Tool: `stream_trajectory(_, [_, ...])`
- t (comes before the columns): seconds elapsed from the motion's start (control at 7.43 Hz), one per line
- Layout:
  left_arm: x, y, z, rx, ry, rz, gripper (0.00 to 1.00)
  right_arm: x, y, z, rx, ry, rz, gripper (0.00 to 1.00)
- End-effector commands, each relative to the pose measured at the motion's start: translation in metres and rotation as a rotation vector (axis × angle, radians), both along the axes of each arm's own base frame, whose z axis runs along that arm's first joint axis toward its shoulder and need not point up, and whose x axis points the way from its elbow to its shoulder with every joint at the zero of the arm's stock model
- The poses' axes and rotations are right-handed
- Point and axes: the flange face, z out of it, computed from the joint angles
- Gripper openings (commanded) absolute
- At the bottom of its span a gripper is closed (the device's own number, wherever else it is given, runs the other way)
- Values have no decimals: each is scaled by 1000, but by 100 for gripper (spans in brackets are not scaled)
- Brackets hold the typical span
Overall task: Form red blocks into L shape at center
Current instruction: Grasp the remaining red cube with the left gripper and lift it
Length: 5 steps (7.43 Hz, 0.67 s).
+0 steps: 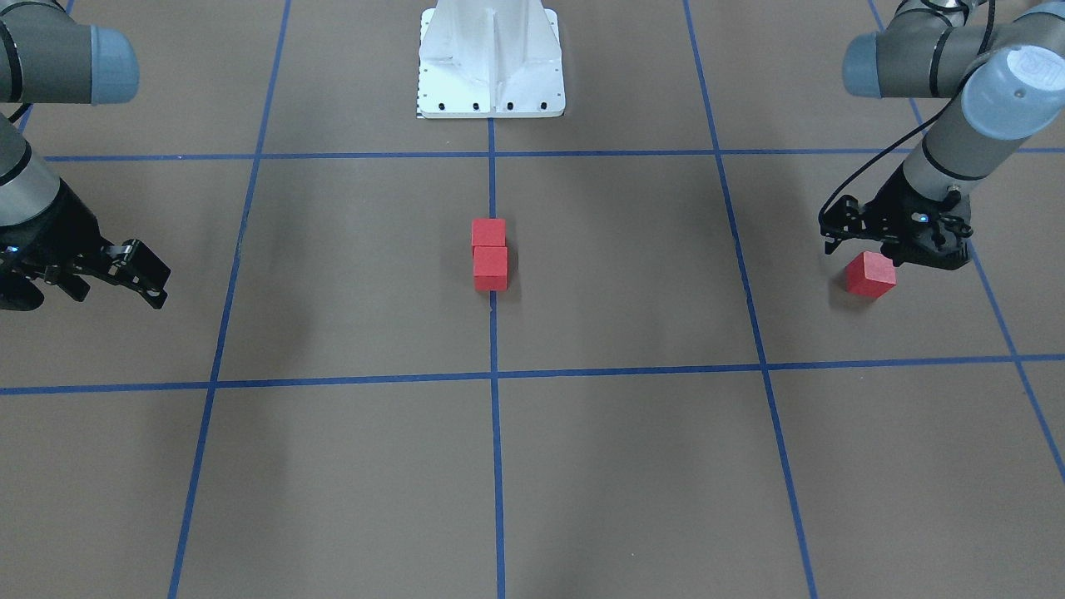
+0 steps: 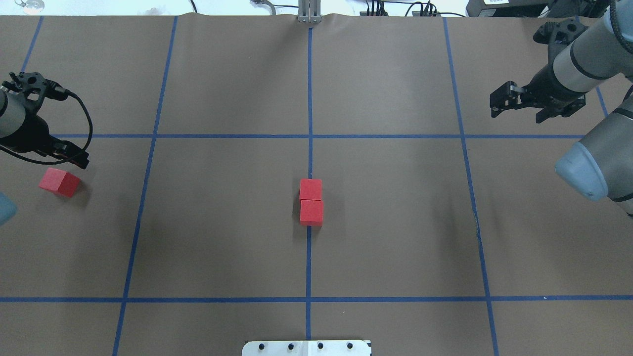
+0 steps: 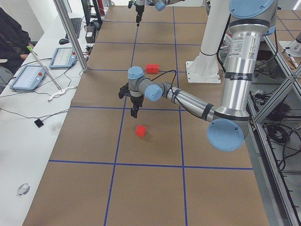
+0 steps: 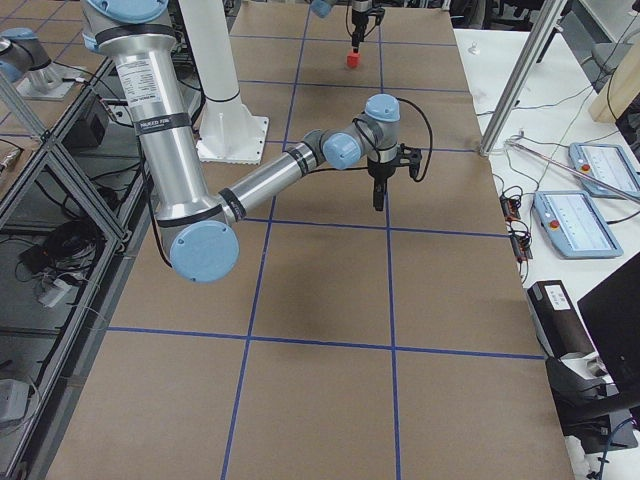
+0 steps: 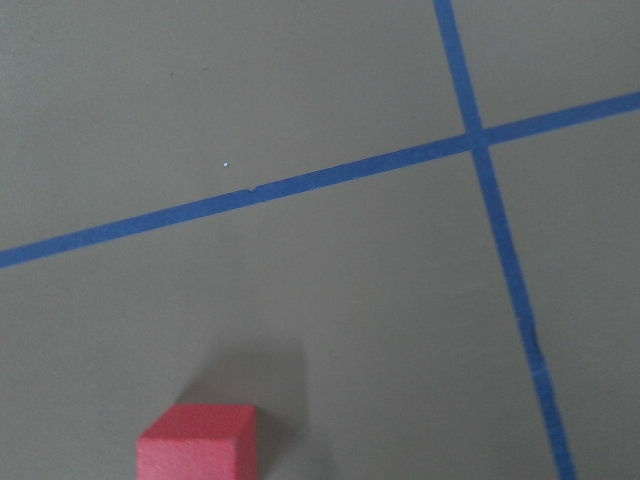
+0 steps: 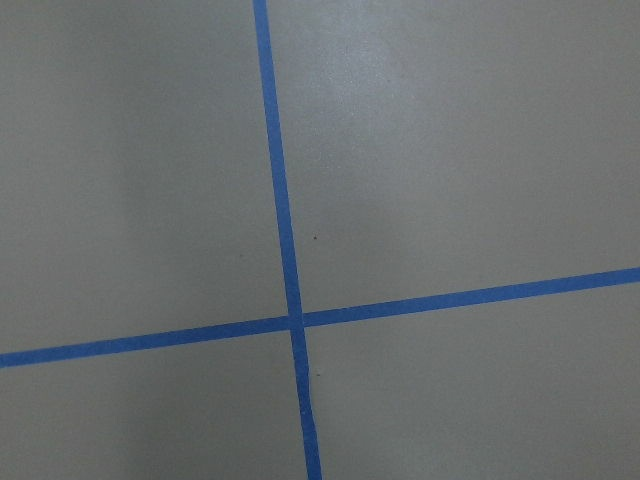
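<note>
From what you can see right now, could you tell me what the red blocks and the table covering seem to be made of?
Red blocks: probably painted wood or dense foam; matte, no glare, crisp edges.
Table covering: apparently brown paper, dull and flat, gridded with blue tape.

Three small matte red cubes, plain faces, all resting flat on the brown paper. Two sit at table centre on the middle blue line: far block (image 2: 310, 189) and near block (image 2: 311, 212), touching face to face, forming a straight two-block row along the line; the near one is offset very slightly toward the robot's right. Same pair seen from the front (image 1: 488, 233) (image 1: 490, 267). Third block (image 2: 59, 182) lies well apart on the robot's left side, rotated relative to the grid lines, standing alone inside a grid square; also visible at (image 5: 198, 453) with a shadow behind it
</note>
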Motion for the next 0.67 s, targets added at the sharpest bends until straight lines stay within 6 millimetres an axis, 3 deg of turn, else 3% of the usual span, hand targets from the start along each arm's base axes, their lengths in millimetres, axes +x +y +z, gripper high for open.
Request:
stream_trajectory(0.0, [6,-11,52,29,1,35,98,-6,0,3,16,4,-3,99])
stream_trajectory(0.27, [9,-10,81,-53,24,53,98,-9,1,4,13,6,-7,99])
stream_trajectory(0.54, [10,-10,82,-129,35,-7,97,-9,0,5,12,6,-7,99])
